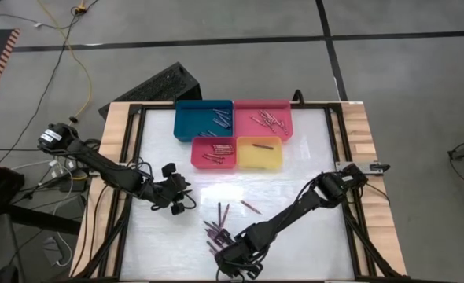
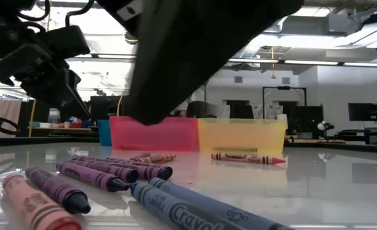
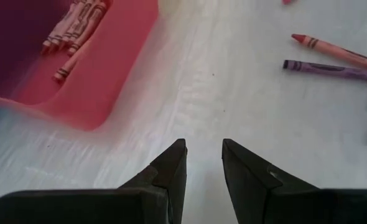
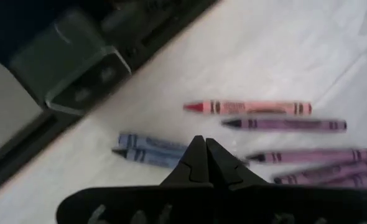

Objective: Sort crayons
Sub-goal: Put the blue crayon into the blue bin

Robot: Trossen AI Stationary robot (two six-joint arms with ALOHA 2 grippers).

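Roughly halfway: trays (image 1: 203, 107) are partly filled, crayons (image 1: 216, 233) are left on the worktop (image 1: 295, 189), left pincer (image 1: 178, 202) released and empty, right pincer (image 1: 236, 266) clenched on nothing.

A: Robotics lab. Two arms work a white table (image 1: 295, 177) with a wood frame, standing on grey floor marked with black tape (image 1: 216, 43).
B: Agreed. A yellow cable (image 1: 73, 55) trails loose across the floor; the low view shows monitors (image 2: 362, 112), benches and ceiling strip lights (image 2: 303, 62).
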